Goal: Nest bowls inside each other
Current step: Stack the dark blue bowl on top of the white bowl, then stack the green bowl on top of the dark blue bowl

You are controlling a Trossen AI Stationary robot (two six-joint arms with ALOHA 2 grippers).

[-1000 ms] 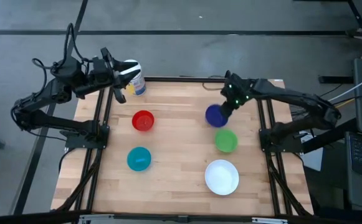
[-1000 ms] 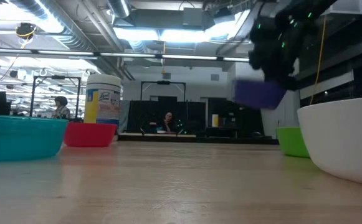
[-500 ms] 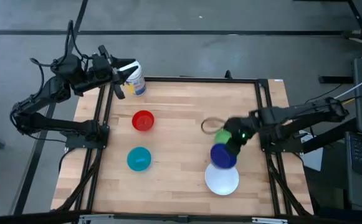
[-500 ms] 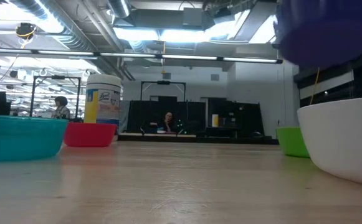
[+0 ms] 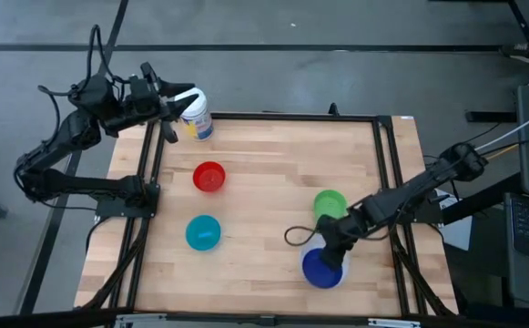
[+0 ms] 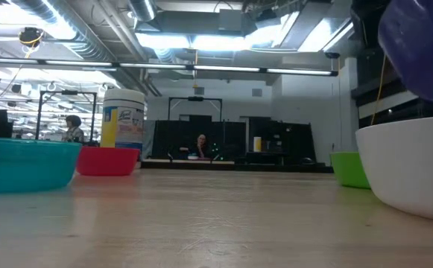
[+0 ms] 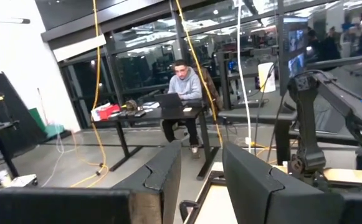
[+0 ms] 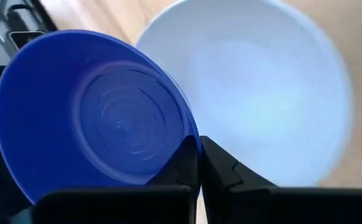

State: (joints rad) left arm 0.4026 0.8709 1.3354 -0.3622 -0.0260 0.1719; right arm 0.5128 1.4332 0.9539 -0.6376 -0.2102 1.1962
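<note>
My right gripper [image 5: 333, 254] is shut on the dark blue bowl [image 5: 320, 269], which hangs tilted just above the larger white bowl [image 8: 274, 93] near the table's front right. The white bowl [image 6: 410, 167] stands on its base. The green bowl [image 5: 330, 204] sits just beyond it. The red bowl [image 5: 209, 177] and the teal bowl [image 5: 203, 232] stand on the left half of the table. My left gripper [image 5: 171, 123] is open and raised at the far left corner, with nothing between its fingers [image 7: 162, 177]. My right gripper pinches the blue bowl's rim [image 8: 190, 142], with one finger [image 8: 182, 163] inside the bowl and the other [image 8: 221, 167] outside. The fingers slant down from the table's right side. The bowl hangs tilted, lifted clear over the white bowl's opening [image 6: 425, 45].
A white cylindrical container [image 5: 196, 114] with a yellow-blue label stands at the far left corner beside my left gripper. A dark cable loop [image 5: 298, 236] hangs by the right arm. Black frame rails [image 5: 391, 164] run along both table sides. Bare wood lies in the middle.
My right gripper has carried the blue bowl from the far side, past the green bowl, toward the table's near edge. It has tipped further downward. The bowl now hangs over the white bowl, still clear of the table.
</note>
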